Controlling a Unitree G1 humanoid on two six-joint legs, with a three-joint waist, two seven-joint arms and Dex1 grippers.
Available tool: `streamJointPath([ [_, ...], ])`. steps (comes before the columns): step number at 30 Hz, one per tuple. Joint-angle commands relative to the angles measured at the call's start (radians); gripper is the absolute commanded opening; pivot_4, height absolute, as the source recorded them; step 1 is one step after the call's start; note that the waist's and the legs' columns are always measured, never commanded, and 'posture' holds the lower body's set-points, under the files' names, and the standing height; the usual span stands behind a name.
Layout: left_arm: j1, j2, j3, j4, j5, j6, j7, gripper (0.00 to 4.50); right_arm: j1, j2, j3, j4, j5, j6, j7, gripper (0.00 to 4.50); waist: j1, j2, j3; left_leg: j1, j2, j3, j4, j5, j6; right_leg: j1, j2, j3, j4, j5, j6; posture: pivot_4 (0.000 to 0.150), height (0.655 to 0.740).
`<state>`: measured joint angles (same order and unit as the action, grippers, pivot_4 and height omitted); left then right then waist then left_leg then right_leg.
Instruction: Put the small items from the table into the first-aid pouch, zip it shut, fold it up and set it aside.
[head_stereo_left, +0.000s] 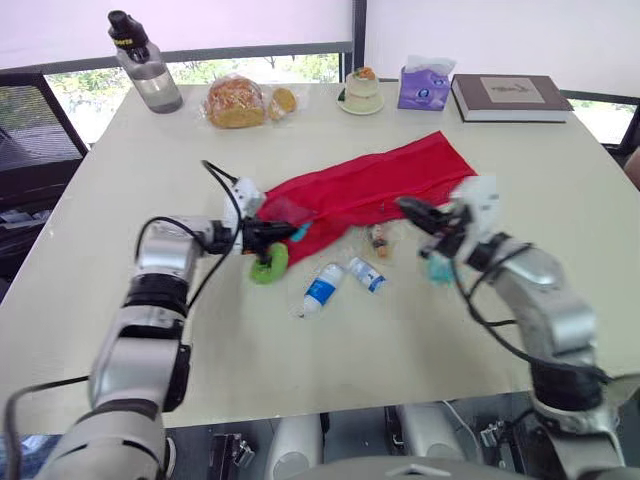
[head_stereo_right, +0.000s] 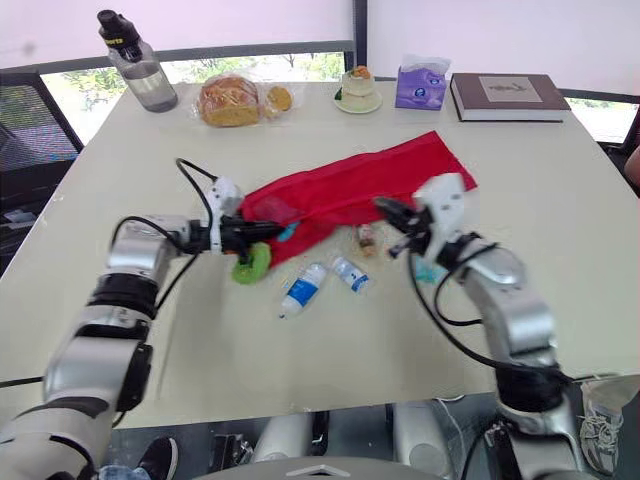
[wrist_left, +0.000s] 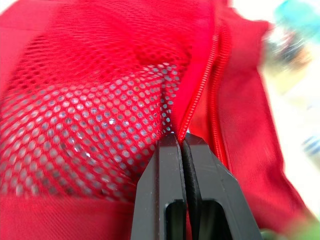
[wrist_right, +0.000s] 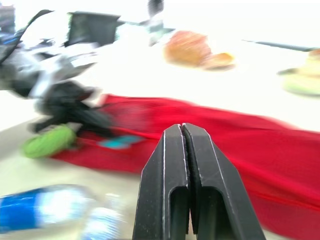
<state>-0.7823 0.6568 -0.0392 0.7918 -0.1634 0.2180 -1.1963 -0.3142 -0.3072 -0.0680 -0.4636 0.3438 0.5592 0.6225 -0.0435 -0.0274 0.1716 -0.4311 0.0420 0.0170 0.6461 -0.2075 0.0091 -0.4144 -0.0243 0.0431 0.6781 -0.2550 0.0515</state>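
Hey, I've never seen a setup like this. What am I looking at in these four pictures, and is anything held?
This is a two-armed humanoid robot at a table. Two pictures look down from its head; the other two come from its wrists. On the table lie a red pouch, a green roll, a blue-labelled bottle and a smaller bottle; farther back, a water bottle, bagged bread, a tissue box and a book. The left gripper pinches the pouch by its zipper. The right gripper is shut, holding nothing.
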Motion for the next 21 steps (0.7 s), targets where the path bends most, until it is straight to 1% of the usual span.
streamJointPath([
  [1,-0.021,0.025,0.018,0.045,0.018,-0.036,0.007,0.00,0.046,-0.027,-0.058,-0.102,0.076,0.004,0.001,0.06,0.002,0.000,0.000,0.000,0.001,0.000,0.000,0.000,0.000,0.000,0.001,0.000,0.000,0.000,0.000,0.150,0.7387],
  [3,-0.032,0.036,0.019,0.063,0.022,-0.045,-0.002,0.00,0.077,-0.050,-0.099,-0.132,0.116,0.014,0.001,0.44,0.005,0.000,0.000,-0.001,0.001,-0.001,0.001,0.000,0.000,0.000,0.001,-0.001,0.000,0.000,0.000,0.150,0.7387],
  [5,-0.040,0.051,0.009,0.079,0.037,-0.066,-0.017,0.00,0.122,-0.083,-0.147,-0.166,0.162,0.025,0.006,1.08,0.004,0.000,0.000,-0.001,0.001,0.000,0.002,0.000,0.000,0.000,0.001,0.000,0.000,0.000,0.000,0.150,0.7387],
  [7,-0.048,0.066,-0.001,0.100,0.057,-0.092,-0.024,0.00,0.177,-0.130,-0.201,-0.199,0.212,0.040,0.025,2.00,0.004,0.000,0.000,-0.001,0.001,0.001,0.002,0.000,0.000,0.000,0.000,0.001,0.000,0.000,0.000,0.150,0.7387],
  [8,-0.052,0.078,-0.005,0.111,0.066,-0.106,-0.036,0.00,0.225,-0.162,-0.247,-0.221,0.248,0.048,0.046,2.64,0.004,0.000,0.000,-0.001,0.001,0.002,0.002,0.000,0.000,0.000,0.000,0.001,0.000,0.000,0.000,0.150,0.7387],
  [9,-0.058,0.092,-0.006,0.127,0.077,-0.122,-0.041,0.00,0.271,-0.192,-0.291,-0.239,0.276,0.053,0.066,3.14,0.005,0.000,0.000,-0.001,0.001,0.002,0.002,0.000,0.000,0.000,0.000,0.001,-0.001,0.000,0.000,0.150,0.7387],
  [10,-0.066,0.102,-0.008,0.142,0.085,-0.132,-0.046,0.00,0.302,-0.213,-0.323,-0.252,0.306,0.061,0.079,3.46,0.008,0.000,0.000,-0.001,0.001,0.001,0.001,0.000,0.000,0.000,0.000,0.001,-0.001,0.000,0.000,0.150,0.7387],
  [12,-0.083,0.118,-0.016,0.178,0.108,-0.166,-0.049,0.00,0.343,-0.247,-0.361,-0.274,0.371,0.073,0.093,4.25,0.006,-0.001,0.000,-0.001,0.001,0.001,0.001,0.000,0.000,0.000,0.000,0.000,-0.001,0.000,0.000,0.150,0.7387],
  [13,-0.095,0.122,-0.018,0.199,0.119,-0.181,-0.045,0.00,0.358,-0.266,-0.370,-0.284,0.398,0.079,0.096,4.48,0.003,-0.001,0.000,-0.001,0.001,0.001,0.001,0.000,0.000,0.000,0.000,0.001,-0.001,0.000,0.000,0.150,0.7387],
  [19,-0.169,0.124,-0.006,0.286,0.149,-0.228,-0.024,0.00,0.400,-0.331,-0.398,-0.302,0.473,0.084,0.086,4.48,0.008,-0.001,0.000,-0.001,0.001,0.001,0.003,0.000,0.000,0.001,0.001,0.000,0.000,-0.001,0.002,0.150,0.7387],
  [21,-0.178,0.129,-0.011,0.302,0.164,-0.242,-0.024,0.61,0.403,-0.343,-0.402,-0.303,0.488,0.082,0.078,4.50,0.011,-0.001,0.001,-0.001,0.001,0.001,0.003,0.000,0.000,0.001,0.000,0.000,-0.001,-0.001,0.001,0.150,0.7387],
])
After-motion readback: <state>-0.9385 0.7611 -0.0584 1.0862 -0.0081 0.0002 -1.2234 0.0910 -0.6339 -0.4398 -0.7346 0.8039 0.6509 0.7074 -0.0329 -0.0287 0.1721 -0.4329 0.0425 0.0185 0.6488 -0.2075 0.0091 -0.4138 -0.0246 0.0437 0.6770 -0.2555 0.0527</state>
